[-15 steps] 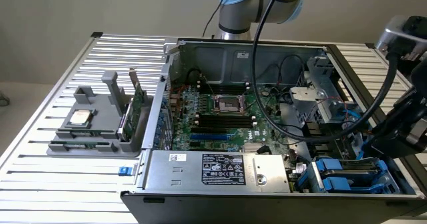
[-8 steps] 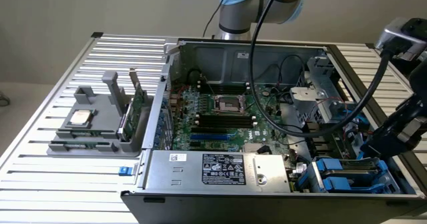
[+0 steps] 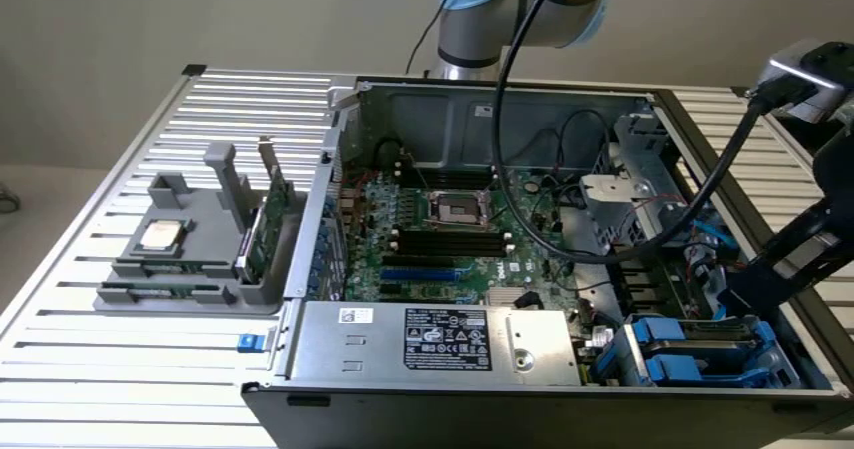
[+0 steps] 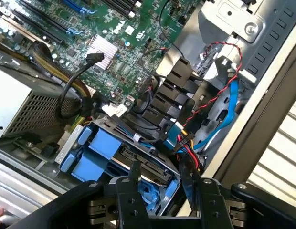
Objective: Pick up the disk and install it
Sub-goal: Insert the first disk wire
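The disk [image 3: 703,341], silver with a blue plastic bracket, stands upright in the drive bay at the near corner of the open computer case, on the exterior view's right. In the wrist view the disk [image 4: 147,163] shows its connector edge, with blue bracket parts [image 4: 93,155] around it. My gripper [image 3: 738,294] hangs just above that bay. Its two dark fingers [image 4: 135,179] stand apart on either side of the disk's end, so the gripper [image 4: 160,171] is open and I see no contact with the disk.
Red, black and blue cables [image 4: 219,102] run close beside the bay. The power supply [image 3: 441,339] sits beside it, the green motherboard [image 3: 441,229] behind. A grey tray [image 3: 187,259] outside the case holds a silver chip [image 3: 160,235] and a green card [image 3: 274,224].
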`<state>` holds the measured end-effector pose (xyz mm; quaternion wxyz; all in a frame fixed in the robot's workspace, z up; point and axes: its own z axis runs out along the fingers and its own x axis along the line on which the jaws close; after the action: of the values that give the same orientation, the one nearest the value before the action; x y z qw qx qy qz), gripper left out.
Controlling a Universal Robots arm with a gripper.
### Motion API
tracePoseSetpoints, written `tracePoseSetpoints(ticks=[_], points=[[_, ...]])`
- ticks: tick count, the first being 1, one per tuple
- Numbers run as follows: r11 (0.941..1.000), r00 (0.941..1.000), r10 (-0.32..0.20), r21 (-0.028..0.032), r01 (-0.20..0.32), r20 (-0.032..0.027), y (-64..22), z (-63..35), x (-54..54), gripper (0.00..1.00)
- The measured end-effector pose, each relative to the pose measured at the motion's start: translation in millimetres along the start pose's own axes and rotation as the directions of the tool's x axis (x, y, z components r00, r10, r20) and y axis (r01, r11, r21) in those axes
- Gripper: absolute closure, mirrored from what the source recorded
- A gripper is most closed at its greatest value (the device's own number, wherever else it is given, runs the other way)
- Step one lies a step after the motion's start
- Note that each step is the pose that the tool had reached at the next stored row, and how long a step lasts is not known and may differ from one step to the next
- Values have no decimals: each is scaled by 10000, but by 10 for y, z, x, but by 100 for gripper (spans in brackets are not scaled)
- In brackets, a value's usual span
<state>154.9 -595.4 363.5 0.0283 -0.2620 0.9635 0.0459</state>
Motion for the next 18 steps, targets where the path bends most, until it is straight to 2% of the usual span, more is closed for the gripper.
tracePoseSetpoints(ticks=[2, 5, 7, 9, 13, 18], points=[[9994, 9994, 344, -4, -344, 43, -2, 11, 1, 52], [9968, 9967, 799, -61, -799, 126, -2, 24, 2, 52], [9937, 9935, 1121, -98, -1120, 179, -2, 31, 2, 52], [9894, 9892, 1451, -107, -1449, 221, -3, 39, 3, 52], [9764, 9760, 2160, -88, -2158, 294, -5, 61, 5, 52], [9533, 9525, 3021, -40, -3021, 377, -7, 98, 8, 52]])
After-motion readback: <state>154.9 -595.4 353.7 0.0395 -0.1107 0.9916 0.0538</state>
